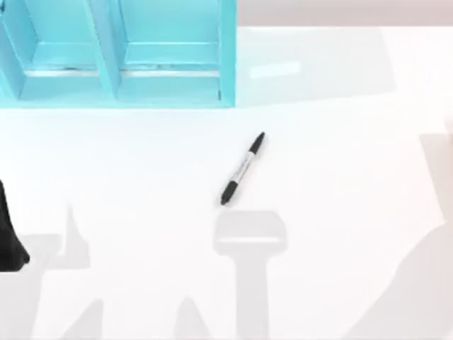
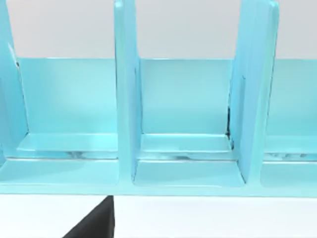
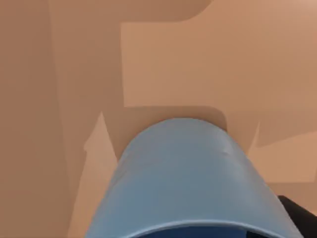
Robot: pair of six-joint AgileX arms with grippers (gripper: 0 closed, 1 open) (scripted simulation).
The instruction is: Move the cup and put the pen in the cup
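Bench surface is white and carries grey shadows of the arms and of a cup-like shape near the middle of its near side. Turquoise shelf unit stands at the far left of the bench, with upright dividers forming open compartments; the left wrist view faces these compartments head-on, and a dark wedge of the left arm's hardware sits at that view's lower edge. Left arm appears as a black shape at the left edge of the bench, parked; state of the left gripper cannot be told. Cup is blue and looms close before the right wrist camera, rim toward the lens, over a tan-tinted surface; whether the right gripper is pinching it cannot be told. Pen lies flat near the bench centre, on a diagonal, black at both ends, pale printed barrel, well apart from the shelf unit.
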